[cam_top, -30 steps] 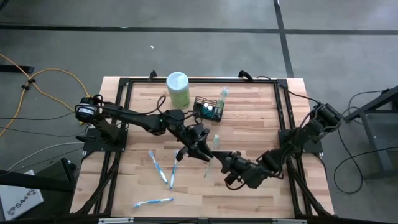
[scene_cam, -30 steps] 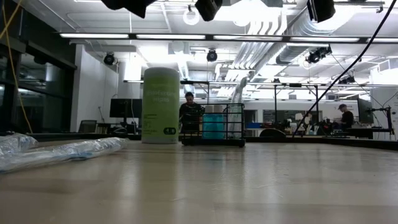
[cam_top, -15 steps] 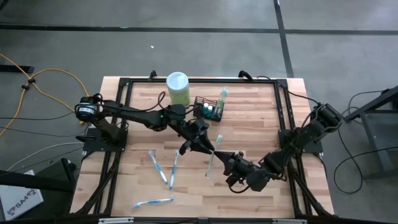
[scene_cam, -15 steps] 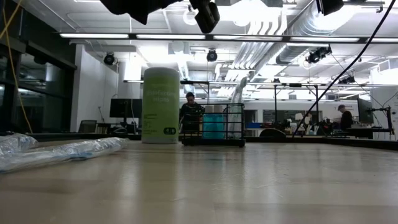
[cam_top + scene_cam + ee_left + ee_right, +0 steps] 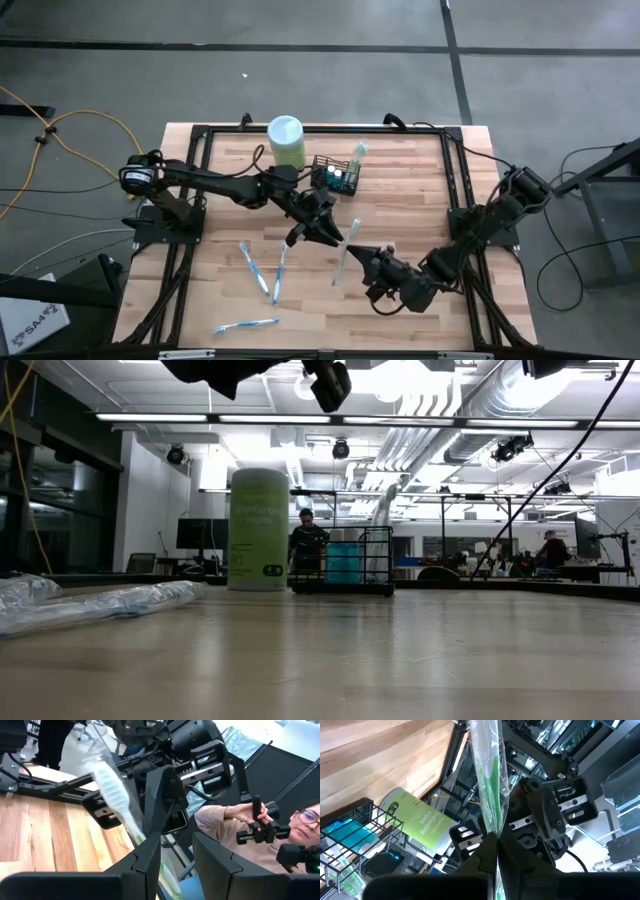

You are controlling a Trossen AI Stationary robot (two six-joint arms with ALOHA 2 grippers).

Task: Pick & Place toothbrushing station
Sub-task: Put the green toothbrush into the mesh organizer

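Observation:
A green toothbrush in a clear wrapper (image 5: 345,252) is held above the table's middle by my right gripper (image 5: 364,254), which is shut on it. My left gripper (image 5: 322,236) is open just to the left of the toothbrush's far end. In the left wrist view the wrapper (image 5: 114,790) runs down between that gripper's fingers. The black wire basket (image 5: 335,176) stands on the table at the far middle. It holds blue things and one upright wrapped toothbrush (image 5: 357,156). My right gripper pinches the wrapped toothbrush between its two fingers about the middle of its length (image 5: 492,827). The fingers come from the table's right and lie across it. The toothbrush is lifted clear of the table. My left gripper: I cannot tell whether its fingers (image 5: 150,855) touch the wrapper.
A pale green canister with a white lid (image 5: 286,142) stands left of the basket. Three wrapped toothbrushes lie on the near left of the table (image 5: 252,268) (image 5: 280,272) (image 5: 245,325). A person (image 5: 240,835) shows beyond the table in the left wrist view.
My left gripper has moved a little toward the far edge and toward the toothbrush's far end, staying open. My right gripper has kept hold of the toothbrush, whose far end has shifted slightly to the right.

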